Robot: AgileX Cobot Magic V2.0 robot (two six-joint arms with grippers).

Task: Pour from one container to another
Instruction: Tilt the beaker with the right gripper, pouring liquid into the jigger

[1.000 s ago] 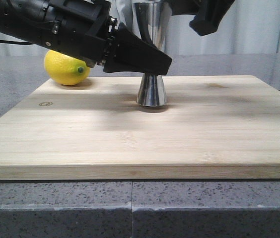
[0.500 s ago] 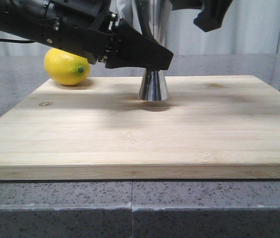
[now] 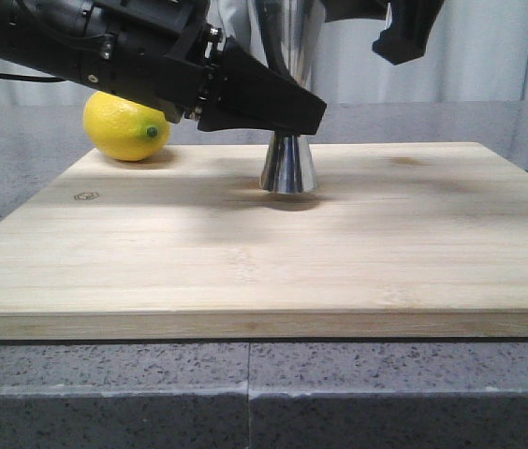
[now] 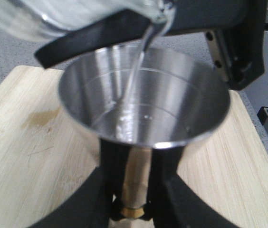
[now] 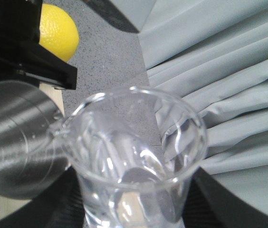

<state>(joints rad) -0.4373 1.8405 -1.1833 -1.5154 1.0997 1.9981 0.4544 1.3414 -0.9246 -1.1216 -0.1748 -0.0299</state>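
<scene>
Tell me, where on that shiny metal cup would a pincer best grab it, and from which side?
At the narrow gold-banded waist of the jigger, from the side. The hourglass shape flares out above and below, so fingers closed there likely cannot slip up or down, and the mouth stays free for the stream from the beaker. The left pincer grips it there, clear of the board.
</scene>
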